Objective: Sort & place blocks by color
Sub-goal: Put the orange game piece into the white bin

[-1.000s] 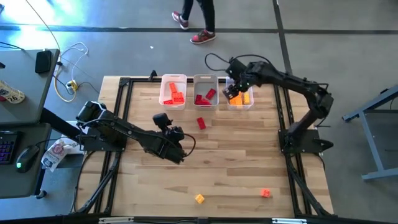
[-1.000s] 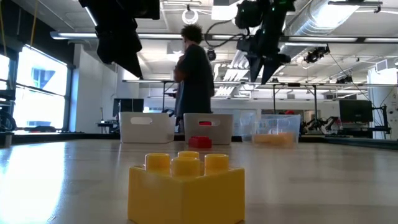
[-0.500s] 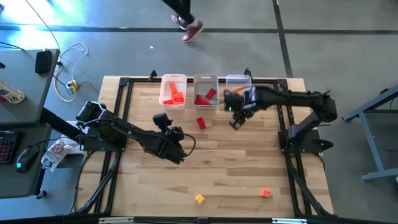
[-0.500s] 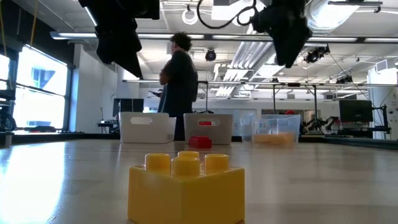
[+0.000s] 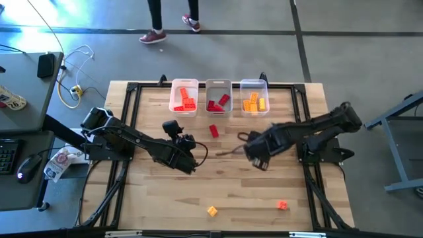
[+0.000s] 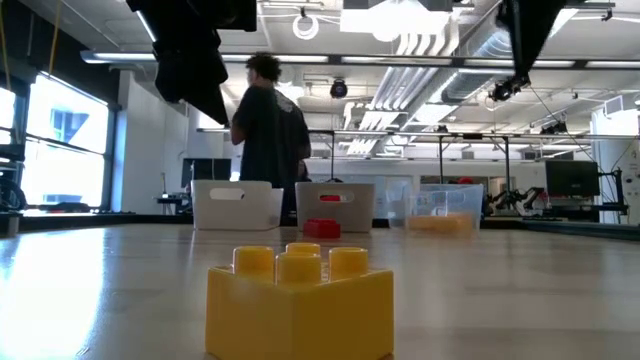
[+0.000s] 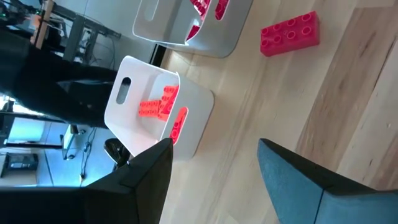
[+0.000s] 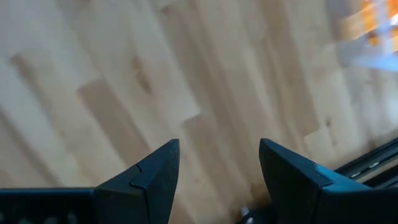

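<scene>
The right gripper hangs over the middle of the wooden bench, jaws released and empty. The left gripper, also spread and empty, waits nearby. A small red studded plastic brick lies just before the middle white plastic bin; a yellow brick and an orange brick sit near the bench's front edge.

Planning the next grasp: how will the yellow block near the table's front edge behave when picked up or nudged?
The yellow block looks like rigid moulded plastic, so probably stiff and light. It sits flat and squat, so unlikely to roll or tip. Its smooth sides may slide on the table if nudged.
</scene>
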You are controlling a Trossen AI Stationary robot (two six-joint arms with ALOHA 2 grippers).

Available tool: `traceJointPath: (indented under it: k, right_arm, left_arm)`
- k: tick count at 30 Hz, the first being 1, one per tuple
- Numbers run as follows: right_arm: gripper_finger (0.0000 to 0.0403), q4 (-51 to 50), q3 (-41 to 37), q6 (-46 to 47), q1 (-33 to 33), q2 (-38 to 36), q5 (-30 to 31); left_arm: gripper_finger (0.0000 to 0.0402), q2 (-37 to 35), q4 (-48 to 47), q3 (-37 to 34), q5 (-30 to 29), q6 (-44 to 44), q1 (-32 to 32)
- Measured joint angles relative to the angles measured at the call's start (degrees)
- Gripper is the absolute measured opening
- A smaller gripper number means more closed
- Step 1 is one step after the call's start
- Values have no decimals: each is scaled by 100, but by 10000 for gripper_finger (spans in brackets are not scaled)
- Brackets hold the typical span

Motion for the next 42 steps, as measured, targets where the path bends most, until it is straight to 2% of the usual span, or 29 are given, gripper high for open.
traceJointPath:
  k: [16, 29, 37, 42]
  right_arm:
    - [206, -8, 0, 1870, 1965, 2, -704]
    - [209, 93, -2, 3066, 3051, 59, -1038]
    - [209, 271, -2, 3045, 3539, 435, -1291]
    - [209, 559, -2, 2787, 3728, 719, -1234]
  left_arm:
    - [223, 2, 4, 0, 316, 4, 0]
    - [223, 2, 7, 0, 341, -4, 0]
    - [223, 2, 11, 0, 343, -4, 0]
    - [223, 2, 13, 0, 343, -4, 0]
